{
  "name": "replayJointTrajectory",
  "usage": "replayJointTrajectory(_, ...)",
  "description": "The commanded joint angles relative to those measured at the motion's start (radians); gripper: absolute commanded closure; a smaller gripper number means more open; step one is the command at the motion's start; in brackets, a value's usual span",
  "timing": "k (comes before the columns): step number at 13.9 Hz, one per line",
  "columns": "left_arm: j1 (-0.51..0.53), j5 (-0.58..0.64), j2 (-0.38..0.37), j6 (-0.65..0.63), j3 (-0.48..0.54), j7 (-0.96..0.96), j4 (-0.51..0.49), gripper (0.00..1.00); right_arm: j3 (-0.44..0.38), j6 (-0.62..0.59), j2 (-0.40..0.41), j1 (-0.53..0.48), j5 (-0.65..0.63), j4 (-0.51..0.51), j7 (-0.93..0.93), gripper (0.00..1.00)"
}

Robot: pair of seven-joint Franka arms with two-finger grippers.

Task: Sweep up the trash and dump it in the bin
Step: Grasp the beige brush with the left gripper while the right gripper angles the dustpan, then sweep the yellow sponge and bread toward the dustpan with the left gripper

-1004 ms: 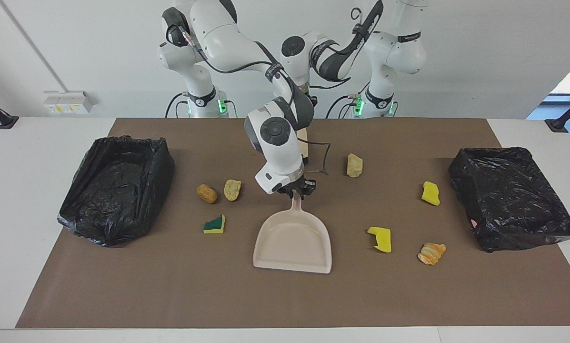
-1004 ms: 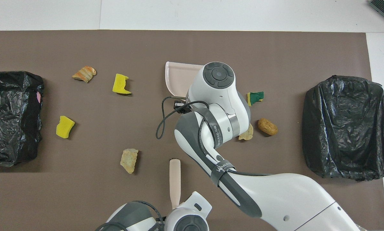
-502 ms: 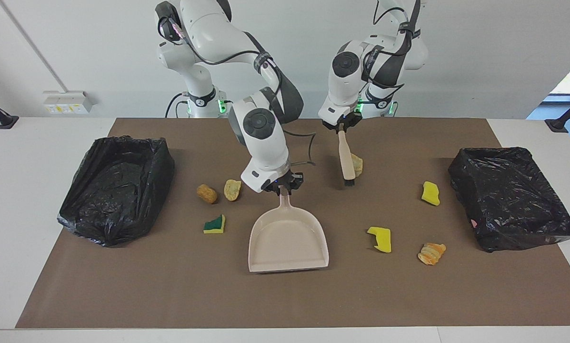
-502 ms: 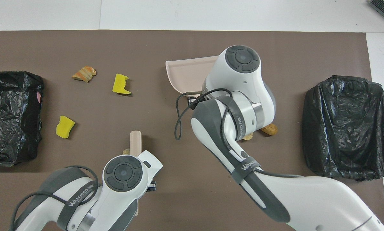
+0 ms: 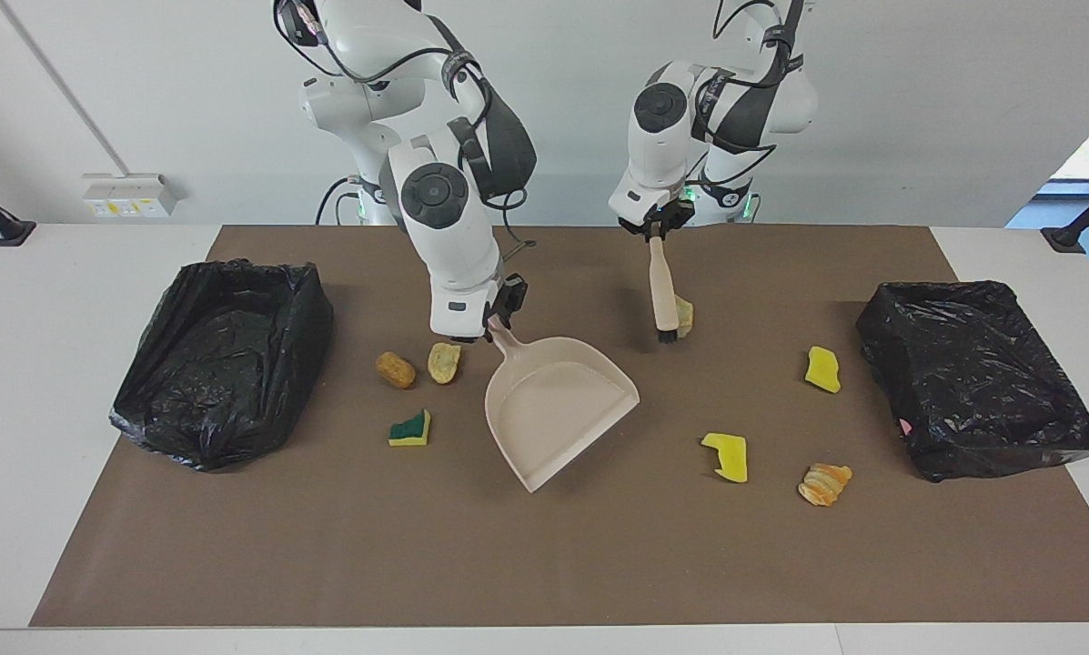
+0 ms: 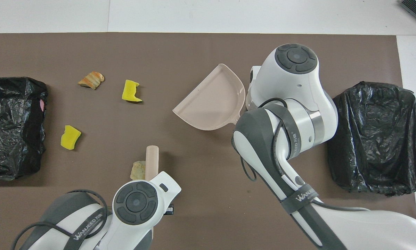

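- My right gripper [image 5: 497, 320] is clamped on the handle of the beige dustpan [image 5: 558, 407], over the middle of the worktop [image 5: 16, 382]; the pan is tilted and turned, its open mouth facing away from me and toward my left arm's end.
- My left gripper [image 5: 655, 226] is shut tight on the top of the beige hand brush [image 5: 662, 293], which is held roughly level with its black bristles facing down above the brown mat [image 5: 544, 564].
- The trash lies loose on the mat, in seven scraps.
- A tan lump [image 5: 683, 315] sits a little to one side of the brush bristles; I cannot tell whether they touch.
- Toward my left arm's end: a yellow sponge piece [image 5: 822, 368] near the bin there, another yellow sponge piece [image 5: 727, 456] farther from me, and an orange striped bread-like lump [image 5: 823, 483] beside that one.
- Toward my right arm's end: a brown lump [image 5: 396, 369] and a tan-yellow lump [image 5: 444, 361] side by side, just beside the dustpan handle, and a green-and-yellow sponge piece [image 5: 410, 428] farther from me than those two.
- One black-lined bin [image 5: 221, 359] stands at my right arm's end of the mat, and a second black-lined bin [image 5: 976, 375] at my left arm's end; I see no scrap in either.
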Motion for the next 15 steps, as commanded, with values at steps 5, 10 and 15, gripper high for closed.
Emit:
replayJointTrajectory(5, 0.126, -0.037, -0.024, 0.099, 0.015, 0.075, -0.143, 1.00, 0.008, 0.032, -0.085, 0.020, -0.104, -0.175, -0.339, 1.00)
replayJointTrajectory(10, 0.411, -0.031, 0.075, 0.092, 0.017, 0.324, -0.053, 1.00, 0.011, 0.071, -0.074, 0.062, -0.103, -0.200, -0.366, 1.00)
replayJointTrajectory(15, 0.529, -0.012, 0.086, -0.014, 0.024, 0.427, 0.136, 1.00, 0.011, 0.129, -0.052, 0.134, -0.100, -0.225, -0.174, 1.00)
